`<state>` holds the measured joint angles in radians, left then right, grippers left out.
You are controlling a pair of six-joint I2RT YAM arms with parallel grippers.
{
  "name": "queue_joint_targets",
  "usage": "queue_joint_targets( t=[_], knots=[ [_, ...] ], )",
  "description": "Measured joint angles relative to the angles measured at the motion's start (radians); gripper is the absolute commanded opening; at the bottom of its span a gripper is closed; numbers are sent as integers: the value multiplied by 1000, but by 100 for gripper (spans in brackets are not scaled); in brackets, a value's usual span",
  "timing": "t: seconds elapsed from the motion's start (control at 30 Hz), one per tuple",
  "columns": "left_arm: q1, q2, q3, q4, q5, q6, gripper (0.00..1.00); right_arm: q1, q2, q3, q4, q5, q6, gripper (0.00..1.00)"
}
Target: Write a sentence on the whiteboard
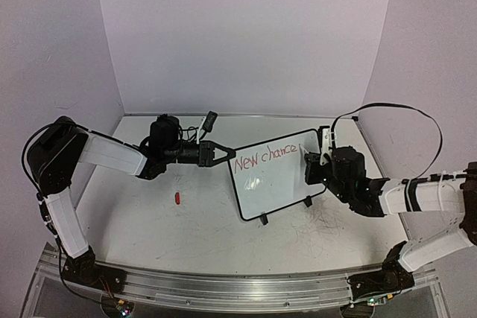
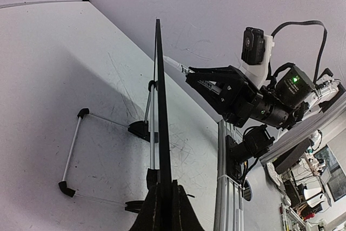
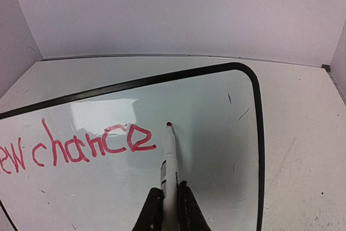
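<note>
The whiteboard (image 1: 274,180), white with a thin black frame, stands tilted at the table's centre with "New chance" in red along its top. My left gripper (image 1: 226,154) is shut on its left edge; the left wrist view shows the board edge-on (image 2: 160,106) between the fingers (image 2: 184,215). My right gripper (image 1: 317,160) is shut on a white marker (image 3: 170,166). The marker's red tip (image 3: 169,124) is at the board (image 3: 205,133), just right of the last "e".
A small red marker cap (image 1: 178,199) lies on the scuffed white tabletop (image 1: 186,236) left of the board. The board's wire stand and black feet (image 2: 81,113) rest behind it. White walls enclose the back and sides; an aluminium rail (image 1: 223,284) runs along the near edge.
</note>
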<state>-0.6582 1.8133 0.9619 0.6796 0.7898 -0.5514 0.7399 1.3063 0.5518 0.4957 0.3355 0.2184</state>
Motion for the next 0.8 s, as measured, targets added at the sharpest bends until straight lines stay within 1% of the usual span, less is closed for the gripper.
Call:
queue_joint_targets(
  t=[0.8],
  knots=[
    [0, 0, 0, -1, 0, 0, 0, 0, 3, 0, 12, -39, 0, 0]
  ],
)
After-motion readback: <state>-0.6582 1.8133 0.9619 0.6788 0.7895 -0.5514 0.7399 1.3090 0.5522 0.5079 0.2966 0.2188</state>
